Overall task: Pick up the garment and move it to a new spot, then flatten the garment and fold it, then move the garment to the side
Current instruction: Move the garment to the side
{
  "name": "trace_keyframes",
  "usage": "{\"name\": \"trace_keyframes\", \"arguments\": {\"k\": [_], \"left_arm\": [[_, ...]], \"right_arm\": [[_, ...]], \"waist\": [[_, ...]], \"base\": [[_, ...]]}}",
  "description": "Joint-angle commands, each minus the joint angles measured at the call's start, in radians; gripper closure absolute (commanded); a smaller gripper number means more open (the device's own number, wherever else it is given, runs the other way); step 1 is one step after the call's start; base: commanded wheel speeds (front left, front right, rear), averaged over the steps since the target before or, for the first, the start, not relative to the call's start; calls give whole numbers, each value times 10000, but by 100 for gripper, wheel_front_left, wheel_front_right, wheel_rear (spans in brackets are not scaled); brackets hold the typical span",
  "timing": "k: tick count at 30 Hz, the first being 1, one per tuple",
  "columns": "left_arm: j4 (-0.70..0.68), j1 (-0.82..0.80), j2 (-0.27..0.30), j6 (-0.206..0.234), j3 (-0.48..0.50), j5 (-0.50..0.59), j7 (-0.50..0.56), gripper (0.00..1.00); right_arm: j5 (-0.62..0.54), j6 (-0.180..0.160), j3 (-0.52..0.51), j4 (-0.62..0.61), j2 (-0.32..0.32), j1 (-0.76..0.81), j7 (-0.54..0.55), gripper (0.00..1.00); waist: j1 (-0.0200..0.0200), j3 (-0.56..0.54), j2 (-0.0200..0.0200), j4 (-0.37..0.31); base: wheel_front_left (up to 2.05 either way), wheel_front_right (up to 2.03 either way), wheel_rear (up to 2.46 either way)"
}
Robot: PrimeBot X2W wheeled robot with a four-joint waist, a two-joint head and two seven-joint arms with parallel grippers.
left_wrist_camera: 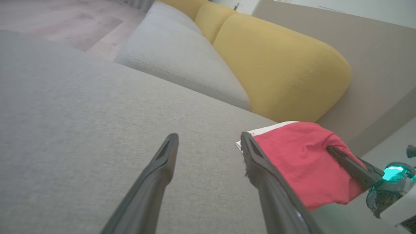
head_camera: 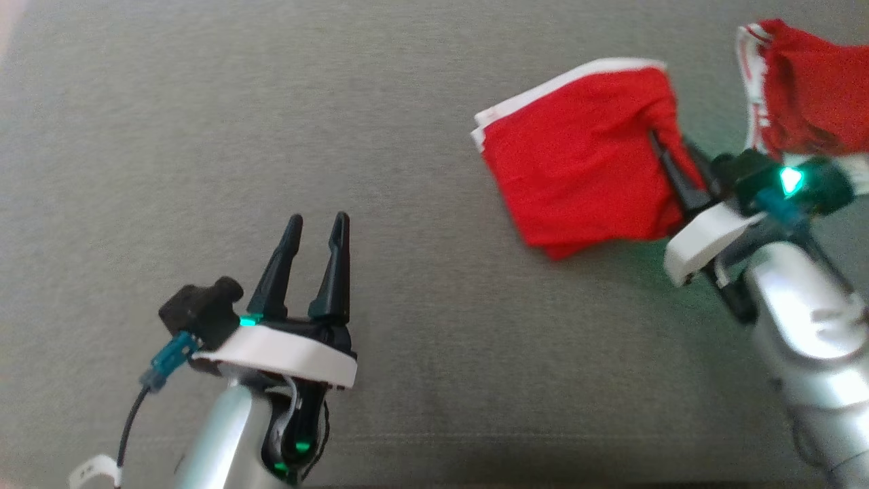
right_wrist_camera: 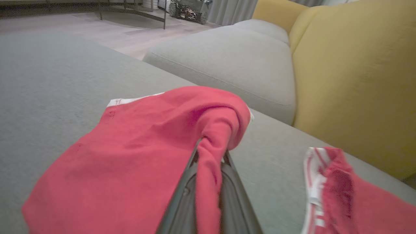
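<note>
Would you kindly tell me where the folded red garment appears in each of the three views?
Head view: folded red garment, upper right of centre.
Left wrist view: lower right.
Right wrist view: lower left to centre.
Shared landmark: the right end effector, shut on its bunched edge.

I see soft, even daylight on the grey woven sofa cushion (head_camera: 204, 136); shadows are faint. In head view the silver right forearm (head_camera: 801, 319) glares white and smeared, its teal lamp (head_camera: 791, 180) spilling green onto the fabric. The red cloth garment (head_camera: 584, 156) is soft-edged. Wrist views bow at the edges; the dark tapered fingers (left_wrist_camera: 156, 182) of the left tool (left_wrist_camera: 208, 135) blur close up.
</note>
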Motion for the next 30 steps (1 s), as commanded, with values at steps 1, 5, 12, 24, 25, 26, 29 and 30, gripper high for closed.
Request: {"name": "trace_keyframes", "arguments": {"k": [1, 5, 12, 24, 25, 26, 29, 30], "left_arm": [[-393, -519, 72, -83, 352, 170, -122, 0], [-416, -908, 72, -198, 455, 435, -122, 0], [-335, -1601, 72, -457, 454, 919, -122, 0], [-189, -2128, 72, -643, 343, 1127, -122, 0], [-184, -2165, 72, -651, 331, 1143, -122, 0], [-180, -2195, 72, -658, 325, 1149, -122, 0], [-158, -2281, 72, -667, 361, 1155, -122, 0], [-140, -2308, 72, -670, 367, 1166, -122, 0]], "right_arm": [[13, 65, 220, -507, -384, -412, 79, 100], [416, 65, 620, -942, -1370, -917, 478, 100], [1180, 65, 1163, -1111, -3089, -1887, 858, 100], [1582, 65, 1213, -125, -4219, -3078, 1199, 100], [1521, 65, 1265, 0, -4251, -3139, 1214, 100], [1498, 65, 1257, 133, -4262, -3209, 1209, 100], [1430, 65, 1019, 627, -4248, -3473, 1161, 100], [1368, 65, 961, 777, -4206, -3517, 1210, 100]], "waist": [[0, 200, 0, -538], [0, 494, 0, -1106], [0, 1109, 0, -1742], [0, 2309, 0, -2186], [0, 2384, 0, -2181], [0, 2453, 0, -2173], [0, 2631, 0, -2137], [0, 2677, 0, -2123]], "base": [[0, 0, 0], [0, 0, 0], [0, 0, 0], [0, 0, 0], [0, 0, 0], [0, 0, 0], [0, 0, 0], [0, 0, 0]]}}
